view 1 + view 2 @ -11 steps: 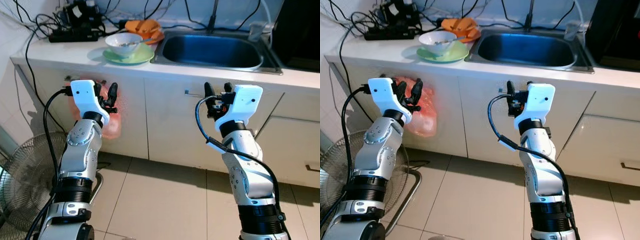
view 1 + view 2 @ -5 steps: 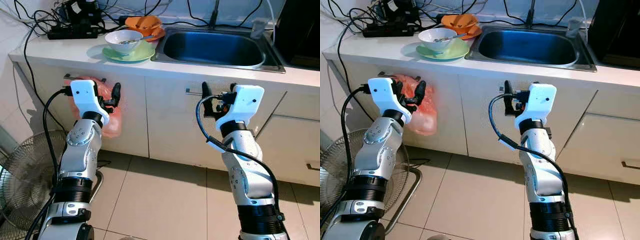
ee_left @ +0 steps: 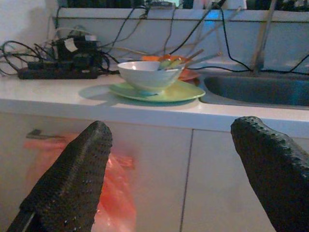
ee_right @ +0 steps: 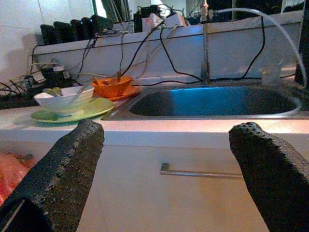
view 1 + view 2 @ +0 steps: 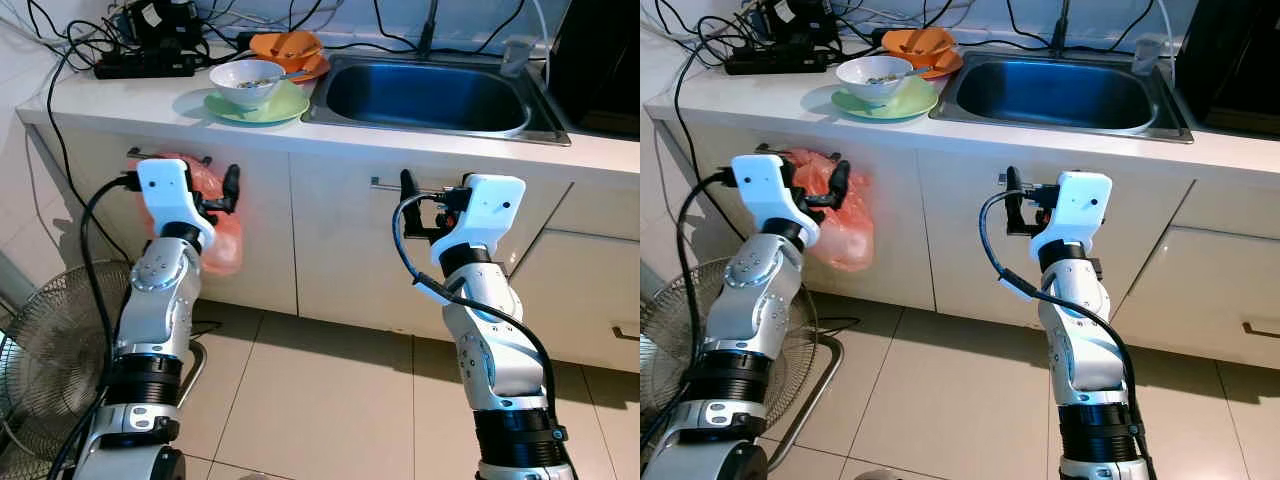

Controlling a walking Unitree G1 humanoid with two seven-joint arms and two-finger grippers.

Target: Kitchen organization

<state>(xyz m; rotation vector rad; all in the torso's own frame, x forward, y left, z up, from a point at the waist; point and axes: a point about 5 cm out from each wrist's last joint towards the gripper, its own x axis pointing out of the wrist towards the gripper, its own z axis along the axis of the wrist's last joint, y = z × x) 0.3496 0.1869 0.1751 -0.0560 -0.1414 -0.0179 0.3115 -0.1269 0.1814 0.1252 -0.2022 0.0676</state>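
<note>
Left wrist view puts my left gripper [image 3: 171, 169] with its fingers spread wide and nothing between them, aimed at the cabinet front below the white bowl [image 3: 150, 76] on its green plate [image 3: 157, 90]; my right gripper [image 4: 164, 174] is likewise spread and empty, facing the cabinet handle [image 4: 200, 171] under the sink [image 4: 212, 100]. From the head camera both arms are raised in front of the lower cabinets, short of the counter [image 5: 130, 110]. The dishes sit well above and beyond the left gripper, beside the sink's left edge, with an orange bowl [image 5: 285, 47] just behind them. I judge I'm at the approach step, so I'd close on the counter squarely, lift the left arm above the counter edge before reaching, and come at the bowl's rim from the side so the utensil inside isn't knocked. An orange plastic bag [image 5: 222, 235] hangs from a handle behind my left arm; its contents I can't read. The tangle of cables and power strip [image 5: 145, 68] at the back is hard to sort out.
</note>
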